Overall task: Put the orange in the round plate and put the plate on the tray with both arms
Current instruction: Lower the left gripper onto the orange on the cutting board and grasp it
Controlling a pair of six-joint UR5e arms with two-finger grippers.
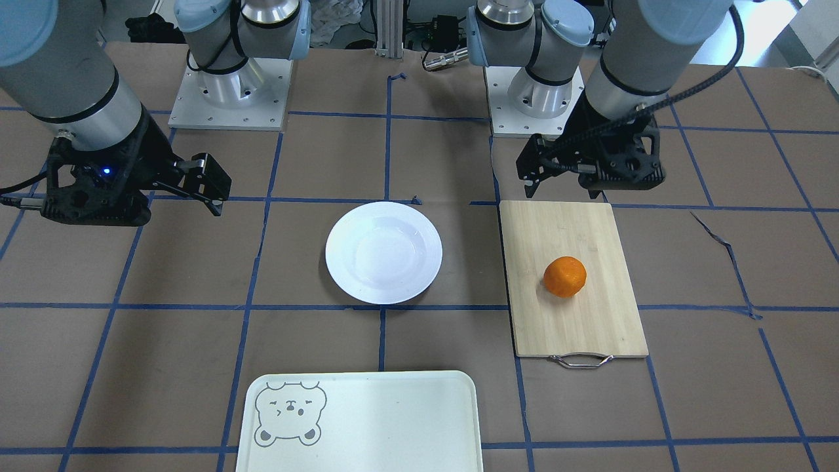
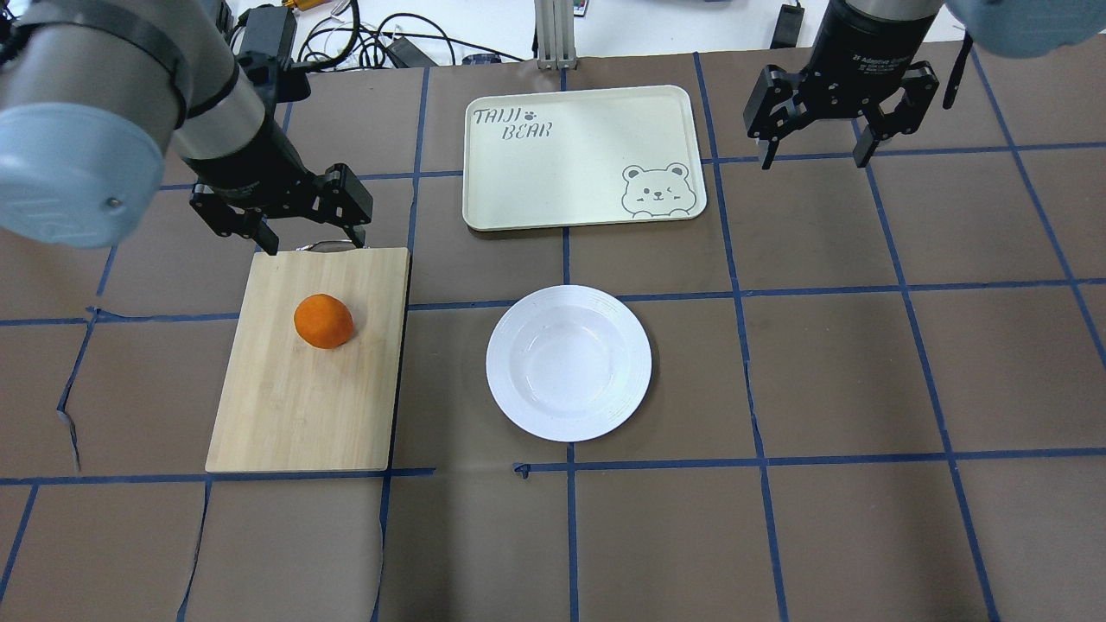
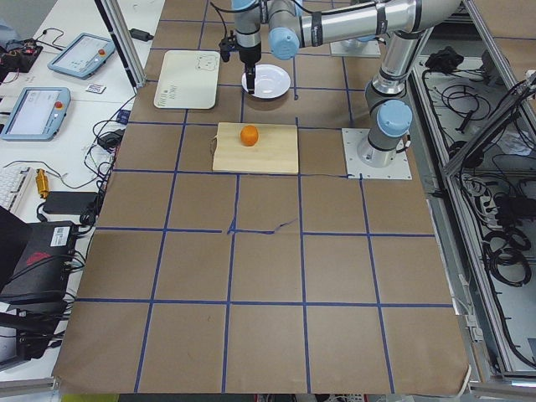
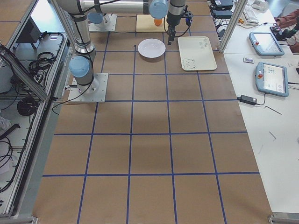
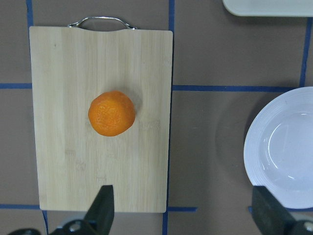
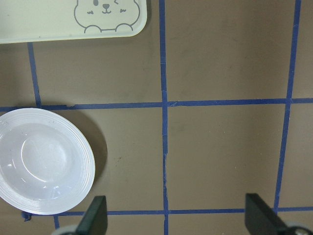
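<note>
The orange (image 2: pixel 323 320) (image 1: pixel 564 276) (image 5: pixel 111 113) lies on a bamboo cutting board (image 2: pixel 294 406). The empty white round plate (image 2: pixel 511 363) (image 1: pixel 341 252) (image 6: pixel 83 161) sits mid-table, right of the board in the overhead view. Beyond the plate lies the cream tray (image 2: pixel 553 164) (image 1: pixel 393 419) with the bear drawing, nothing on it. My left gripper (image 2: pixel 313 244) (image 5: pixel 183 205) hangs open above the board, clear of the orange. My right gripper (image 2: pixel 814 160) (image 6: pixel 176 210) hangs open over bare table, to the right of the tray, holding nothing.
The board's metal handle (image 1: pixel 581 360) points toward the tray side. Both arm bases (image 1: pixel 229 92) stand on the robot's edge of the table. Blue tape lines grid the brown table cover. Tablets and cables (image 3: pixel 50 100) lie on side benches off the table.
</note>
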